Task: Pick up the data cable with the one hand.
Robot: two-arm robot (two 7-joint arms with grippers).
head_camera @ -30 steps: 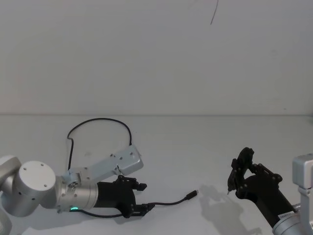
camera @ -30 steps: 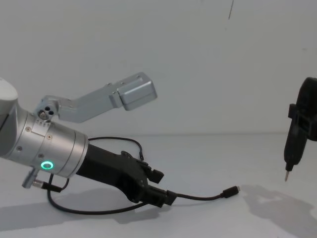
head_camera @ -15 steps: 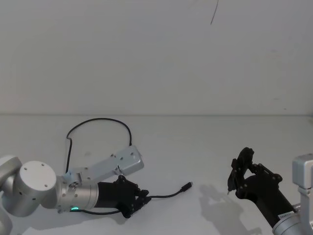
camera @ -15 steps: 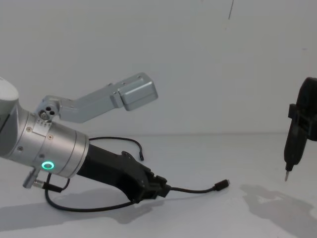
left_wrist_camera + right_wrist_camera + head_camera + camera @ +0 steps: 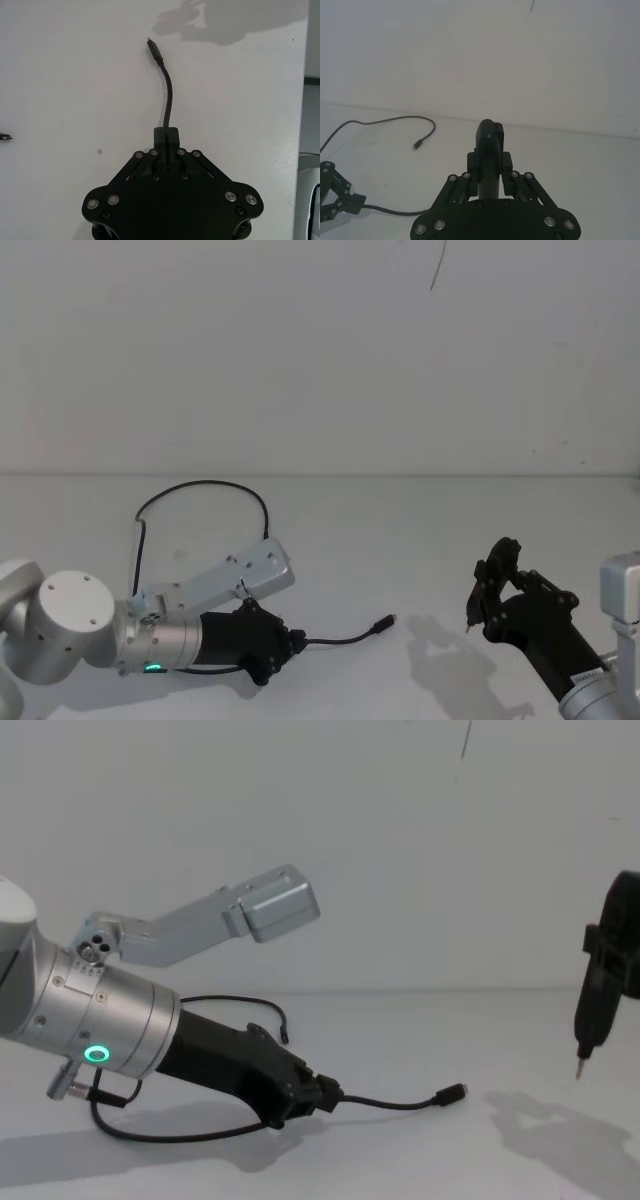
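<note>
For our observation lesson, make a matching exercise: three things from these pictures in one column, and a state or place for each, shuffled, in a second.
Column 1
1. left gripper
2. right gripper
3. data cable

Column 2
a. thin and black, trailing over the white table
b. shut on the cord, low over the table
c. shut on a black pen-like tool, metal tip pointing down

Pairs: 1-b; 2-c; 3-a

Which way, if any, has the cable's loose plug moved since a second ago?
Yes. The plug of the data cable slid toward the robot's left, away from the pen tool in the right gripper, pulled by the left gripper.
</note>
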